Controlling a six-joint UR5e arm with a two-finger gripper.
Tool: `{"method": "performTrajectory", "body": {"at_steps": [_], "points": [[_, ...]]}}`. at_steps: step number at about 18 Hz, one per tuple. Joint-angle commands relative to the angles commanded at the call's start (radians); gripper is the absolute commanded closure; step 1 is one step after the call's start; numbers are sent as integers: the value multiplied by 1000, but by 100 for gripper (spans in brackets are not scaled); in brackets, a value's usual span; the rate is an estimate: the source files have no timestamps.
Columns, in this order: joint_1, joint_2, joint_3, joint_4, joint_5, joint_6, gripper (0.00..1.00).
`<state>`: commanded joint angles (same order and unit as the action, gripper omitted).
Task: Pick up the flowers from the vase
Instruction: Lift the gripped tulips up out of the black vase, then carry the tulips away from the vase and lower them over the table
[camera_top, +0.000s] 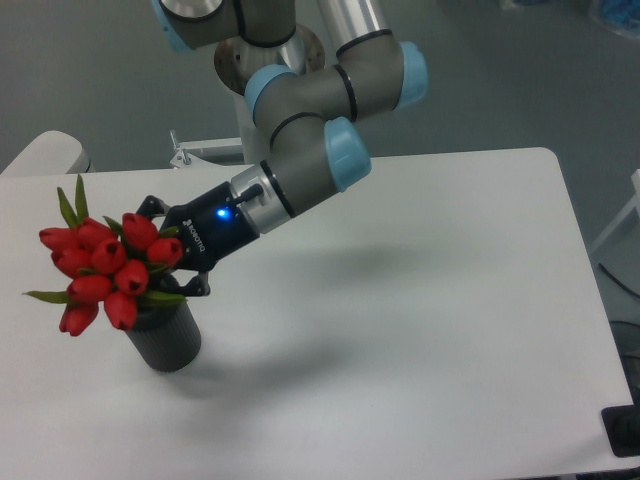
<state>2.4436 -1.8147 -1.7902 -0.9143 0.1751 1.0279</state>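
Observation:
The flowers (105, 270), a bunch of red tulip buds with green leaves, lean out to the left above the vase (166, 340). The vase is a dark grey cylinder standing nearly upright on the white table (420, 300) at the front left. My gripper (172, 262) comes in from the upper right and is shut on the flowers just behind the buds, right over the vase's mouth. The stems below the buds are hidden by the gripper and the vase rim, so I cannot tell how far they sit inside.
The arm's grey links with blue caps (330, 120) reach down from the top centre over the table's back edge. A white rounded object (45, 155) sits beyond the table's far left corner. A dark item (625, 430) shows at the right front corner.

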Motion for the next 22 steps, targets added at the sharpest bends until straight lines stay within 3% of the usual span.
{"method": "performTrajectory", "body": {"at_steps": [7,16,22], "points": [[34,0,51,0,-55,-94,85],[112,-24,195,-2,-91,-244,85],[166,-95,264,11,-50,-169,86]]}}
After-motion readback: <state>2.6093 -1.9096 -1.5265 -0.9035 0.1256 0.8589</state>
